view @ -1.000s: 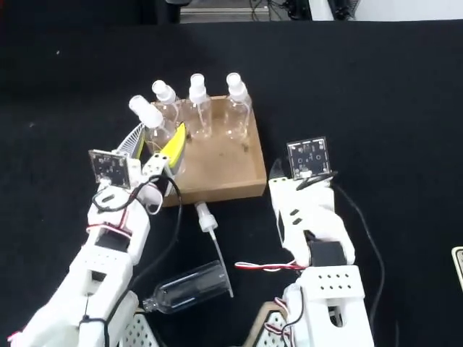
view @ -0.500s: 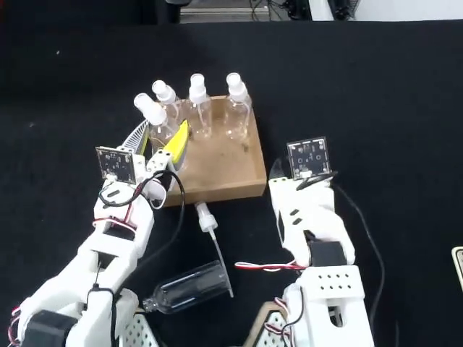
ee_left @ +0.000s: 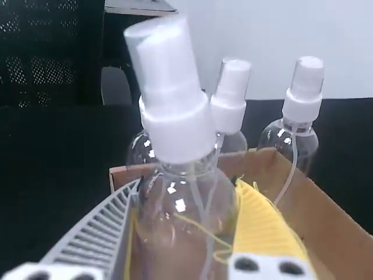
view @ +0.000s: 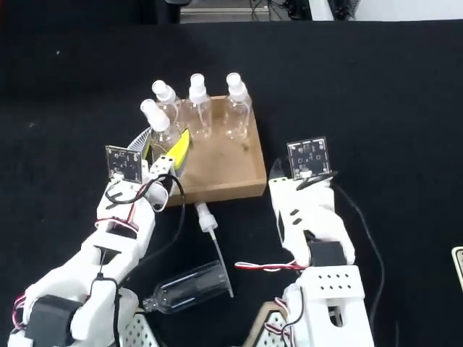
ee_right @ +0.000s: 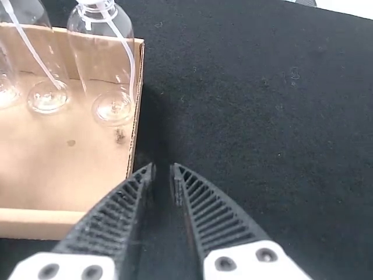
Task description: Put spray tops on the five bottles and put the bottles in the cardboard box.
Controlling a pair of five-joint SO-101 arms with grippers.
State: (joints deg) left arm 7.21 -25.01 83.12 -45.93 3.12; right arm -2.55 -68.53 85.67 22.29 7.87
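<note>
The cardboard box stands mid-table with three capped bottles along its back: one, a second and a third. My left gripper is shut on a fourth capped bottle, held tilted over the box's left front part. In the left wrist view this bottle sits between the grey and yellow fingers. My right gripper rests shut and empty by the box's right front corner, just outside the wall. An uncapped bottle lies on the table near a loose spray top.
The black cloth covers the table, with free room to the right of and behind the box. A pale object peeks in at the right edge. The loose spray top's tube runs down to the lying bottle.
My left arm has carried the held bottle a little to the right and down, further over the box. The right arm has not moved.
</note>
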